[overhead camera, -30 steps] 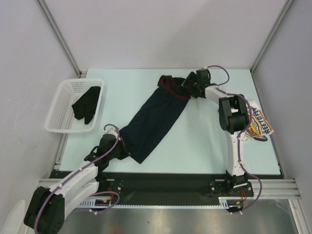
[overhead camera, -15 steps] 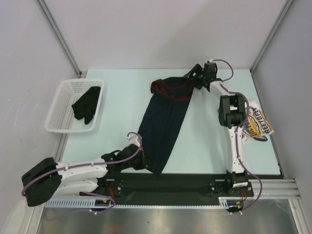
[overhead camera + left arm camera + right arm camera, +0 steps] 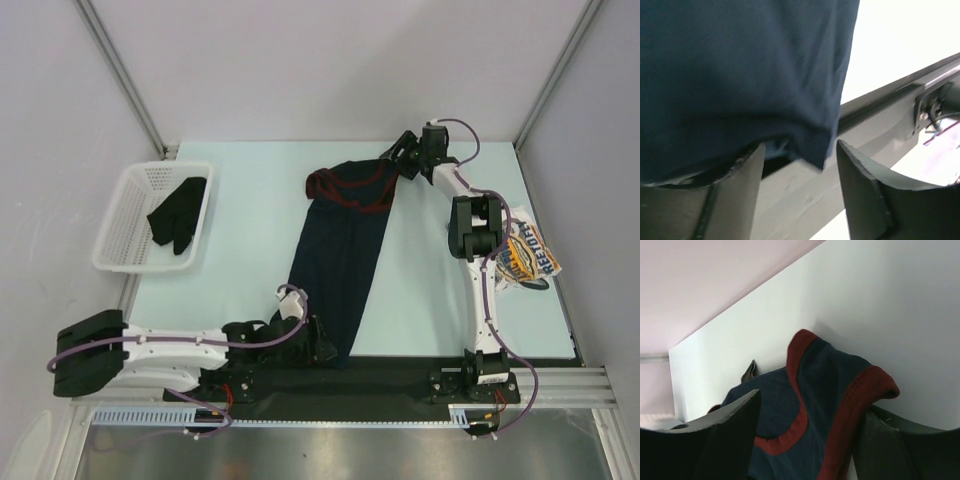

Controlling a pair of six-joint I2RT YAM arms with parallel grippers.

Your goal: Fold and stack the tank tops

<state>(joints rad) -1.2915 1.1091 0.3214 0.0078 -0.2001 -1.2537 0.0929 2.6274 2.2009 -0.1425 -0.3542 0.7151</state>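
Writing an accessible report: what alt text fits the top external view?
A navy tank top lies stretched lengthwise on the table, the right gripper at its red-trimmed neck end, the left gripper at its hem. A white basket sits left.

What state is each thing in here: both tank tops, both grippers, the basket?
navy tank top: laid out lengthwise, unfolded, far end bunched.
white tank top: lying apart at the right side, partly hidden.
left gripper: at the navy hem, grip unclear.
right gripper: open at the red-trimmed strap end.
basket: holds a dark cloth.
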